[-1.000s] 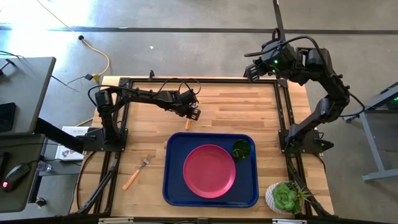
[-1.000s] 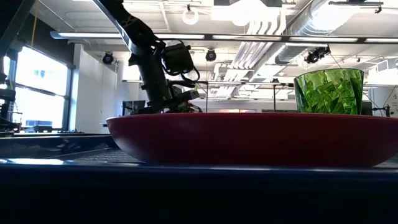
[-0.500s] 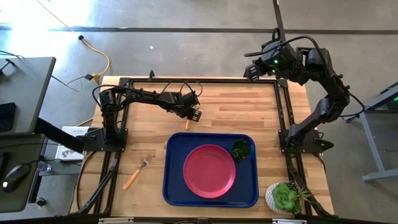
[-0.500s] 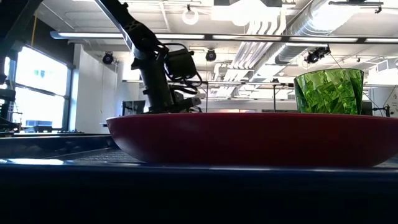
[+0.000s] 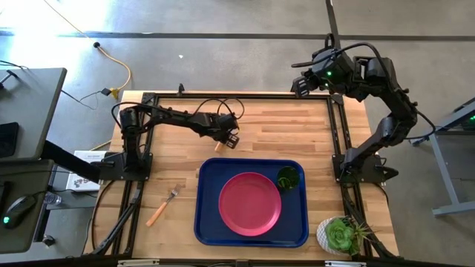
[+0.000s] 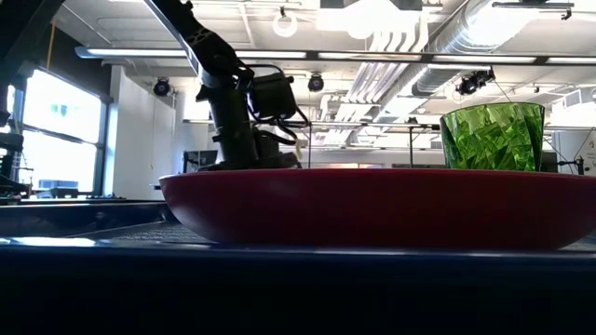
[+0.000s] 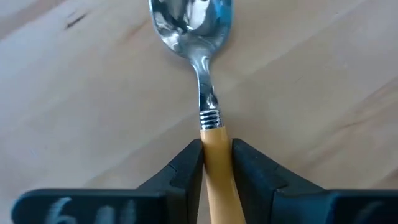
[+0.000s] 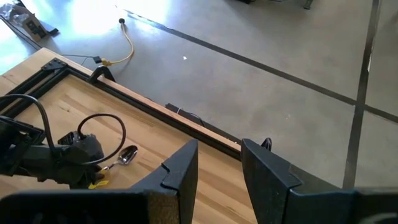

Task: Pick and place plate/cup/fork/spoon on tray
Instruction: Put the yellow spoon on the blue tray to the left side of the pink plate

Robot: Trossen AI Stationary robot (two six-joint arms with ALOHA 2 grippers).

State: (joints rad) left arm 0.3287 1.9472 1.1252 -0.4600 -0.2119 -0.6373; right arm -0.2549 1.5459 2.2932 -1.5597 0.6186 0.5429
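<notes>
Our left gripper [image 7: 217, 163] is clamped on the yellow-orange handle of the spoon [image 7: 202, 68] — its silver bowl lies on the wooden table [image 5: 289, 133], behind the tray [image 5: 204, 222]. The plate [image 5: 249, 204] and the cup [image 5: 287, 178] sit in the tray, the cup just beside the plate. The fork [image 5: 161, 207] lies on the table left of the tray. Our right gripper [image 8: 219, 168] waits with fingers parted above the table's far right corner.
</notes>
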